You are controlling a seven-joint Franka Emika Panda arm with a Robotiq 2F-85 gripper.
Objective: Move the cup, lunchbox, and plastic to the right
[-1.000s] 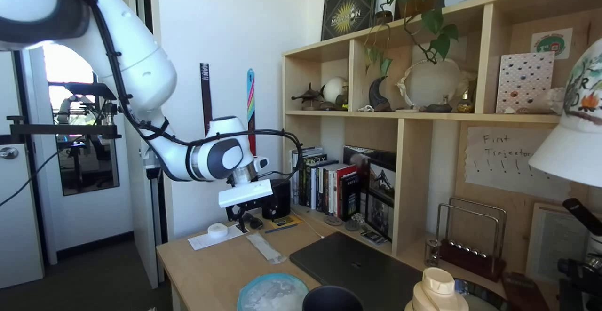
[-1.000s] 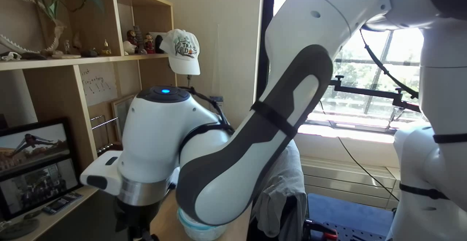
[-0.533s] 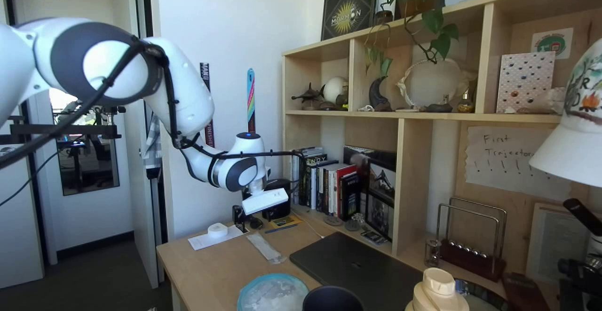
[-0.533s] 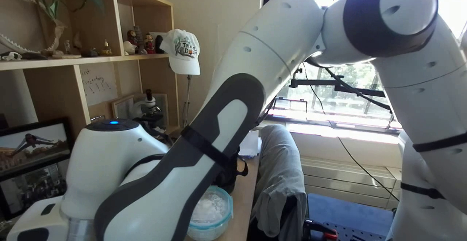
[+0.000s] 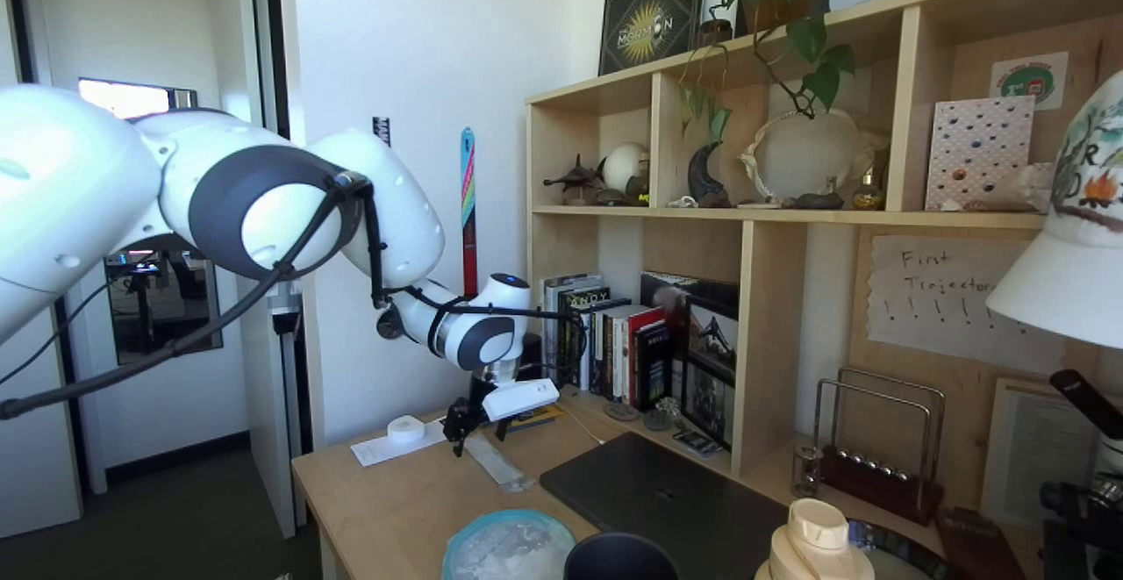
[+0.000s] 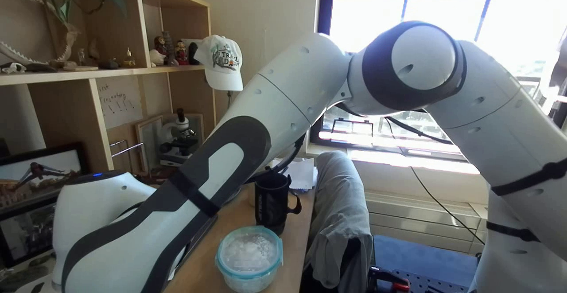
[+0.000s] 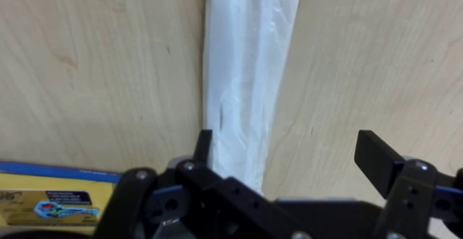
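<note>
place: office | signs: desk (image 5: 386,499), closed laptop (image 5: 654,483), books (image 5: 605,347), shelving (image 5: 772,299)

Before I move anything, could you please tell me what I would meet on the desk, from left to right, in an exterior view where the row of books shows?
A white round object, the lunchbox, the cup, the cream stacked object, the microscope.
</note>
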